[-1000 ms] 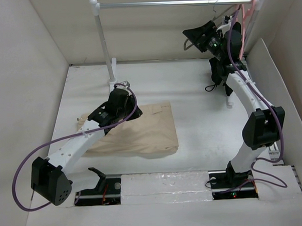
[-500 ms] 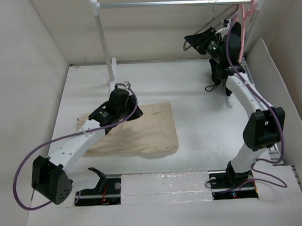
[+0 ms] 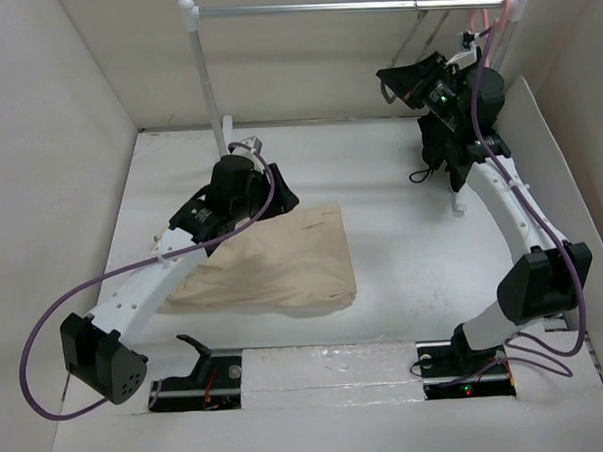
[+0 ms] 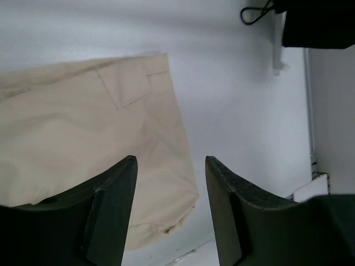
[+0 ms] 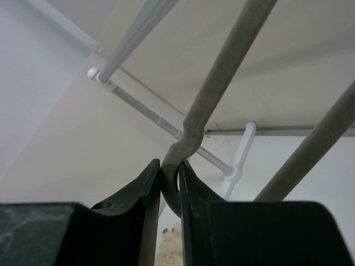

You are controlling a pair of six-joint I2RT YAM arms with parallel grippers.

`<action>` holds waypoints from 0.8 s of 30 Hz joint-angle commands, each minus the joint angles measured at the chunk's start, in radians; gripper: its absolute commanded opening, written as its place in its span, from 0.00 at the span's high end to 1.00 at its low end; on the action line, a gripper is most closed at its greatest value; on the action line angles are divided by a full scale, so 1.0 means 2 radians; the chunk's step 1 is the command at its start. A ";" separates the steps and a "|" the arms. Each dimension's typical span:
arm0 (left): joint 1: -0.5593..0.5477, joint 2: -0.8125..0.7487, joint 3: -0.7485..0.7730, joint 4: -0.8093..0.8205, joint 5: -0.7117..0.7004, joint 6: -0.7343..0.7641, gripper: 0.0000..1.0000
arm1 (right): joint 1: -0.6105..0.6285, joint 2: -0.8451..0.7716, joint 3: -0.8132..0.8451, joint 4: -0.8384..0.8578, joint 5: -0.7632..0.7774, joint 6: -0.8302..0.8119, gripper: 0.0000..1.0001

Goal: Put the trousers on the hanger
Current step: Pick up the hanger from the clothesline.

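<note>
The beige trousers [image 3: 283, 259] lie folded flat on the white table, also seen in the left wrist view as trousers [image 4: 77, 138]. My left gripper [image 3: 283, 198] hovers over their far right corner, and the left gripper [image 4: 171, 162] is open with nothing between its fingers. High at the back right, my right gripper [image 3: 393, 80] is raised near the rail. In the right wrist view the right gripper [image 5: 170, 176] is shut on a bent corner of the grey wire hanger [image 5: 222, 72]. A second wire of the hanger [image 5: 310, 155] runs on the right.
A white clothes rail [image 3: 352, 6] on two posts spans the back. A pink hanger [image 3: 486, 48] hangs at its right end, with a black garment [image 3: 438, 145] below it. White walls enclose the table on the left, back and right.
The left gripper has opened and shifted toward the back right over the trousers. The right gripper has closed on the hanger wire, and its arm has swung to the right.
</note>
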 commanded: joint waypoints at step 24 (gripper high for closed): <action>0.000 0.130 0.313 0.036 0.139 0.008 0.37 | -0.021 -0.126 -0.174 -0.031 -0.116 -0.141 0.96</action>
